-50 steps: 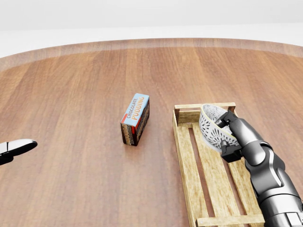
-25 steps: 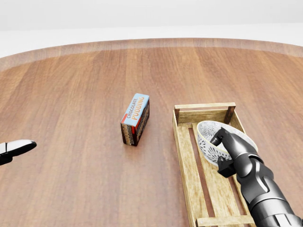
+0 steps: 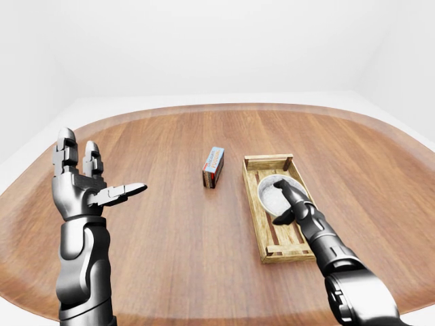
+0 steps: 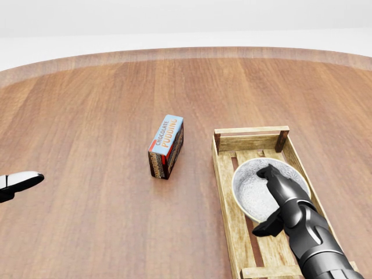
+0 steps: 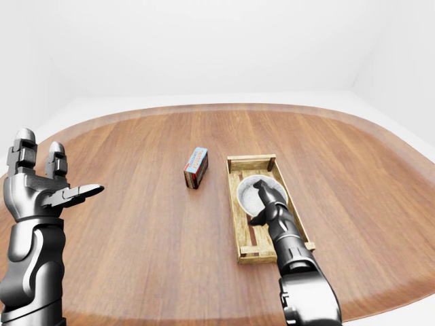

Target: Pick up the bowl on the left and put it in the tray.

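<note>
The bowl (image 4: 256,189) sits mouth-up on the slats of the tray (image 4: 224,192), toward its top end in the head view. The right hand (image 4: 285,203) reaches in from below, one finger over the rim and the thumb outside; whether it pinches or only straddles cannot be told. The left hand (image 3: 81,187) is spread open, well apart. Release and lift clear look next.

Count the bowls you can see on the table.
1. The bowl sits in the wooden tray at the head view's lower right, its rim between the right hand's fingers. No other bowl shows anywhere on the table. None seems hidden.
</note>
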